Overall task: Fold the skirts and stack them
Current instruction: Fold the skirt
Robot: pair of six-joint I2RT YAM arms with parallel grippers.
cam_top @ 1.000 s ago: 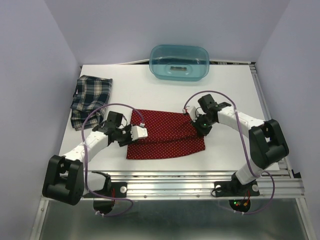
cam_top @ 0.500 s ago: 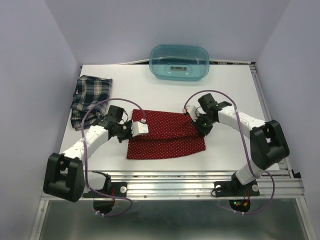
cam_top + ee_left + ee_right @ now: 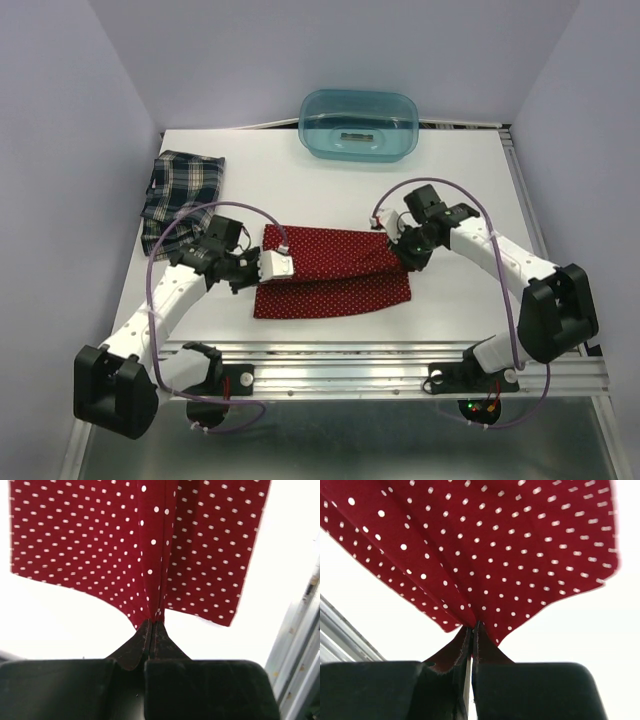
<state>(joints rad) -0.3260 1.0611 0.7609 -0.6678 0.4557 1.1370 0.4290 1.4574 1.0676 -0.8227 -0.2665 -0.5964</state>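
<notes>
Left gripper (image 3: 151,625): just closed on the red white-dotted cloth skirt (image 3: 85,545), edge between its fingers.
Right gripper (image 3: 471,627): pinching the opposite edge.
Meaning: folding can likely start.

No readable text, brand, number or sign in any view, small pale rectangle (image 3: 357,136) on the bottom of the teal tub (image 3: 312,135), perhaps a label, too small to read

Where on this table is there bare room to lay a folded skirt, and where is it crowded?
Free: the tabletop between the plaid skirt, teal tub and red dotted skirt; also the far right corner beside the tub. Crowded: front middle, where left gripper and right gripper pinch that skirt.
</notes>
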